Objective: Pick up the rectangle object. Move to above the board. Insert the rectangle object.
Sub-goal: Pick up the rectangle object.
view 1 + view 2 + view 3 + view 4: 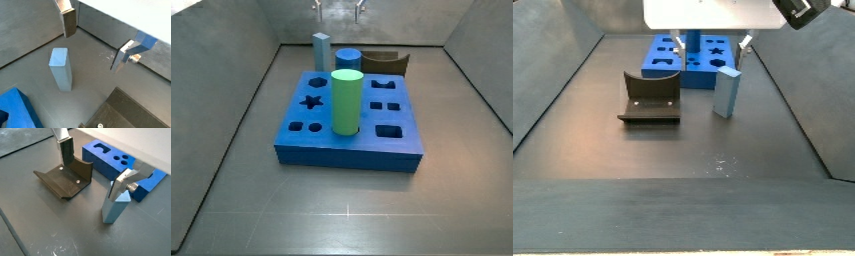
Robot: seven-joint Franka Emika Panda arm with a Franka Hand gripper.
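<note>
The rectangle object (727, 92), a tall light-blue bar, stands upright on the floor beside the fixture; it also shows in a wrist view (60, 67), in a wrist view (115, 208) and in a side view (322, 52). The royal-blue board (352, 140) with dark shaped holes shows in a side view (694, 58) and in both wrist views (120, 165) (13, 107). My gripper (708, 44) is open and empty, hanging above the floor. The bar is not between the fingers (69, 22); it stands below and close to one finger (120, 183).
The dark fixture (649, 100) stands on the floor beside the bar, also in both wrist views (63, 178) (127, 112). A green cylinder (346, 100) stands upright in the board, with a darker blue cylinder (348, 58) behind it. Grey walls enclose the floor.
</note>
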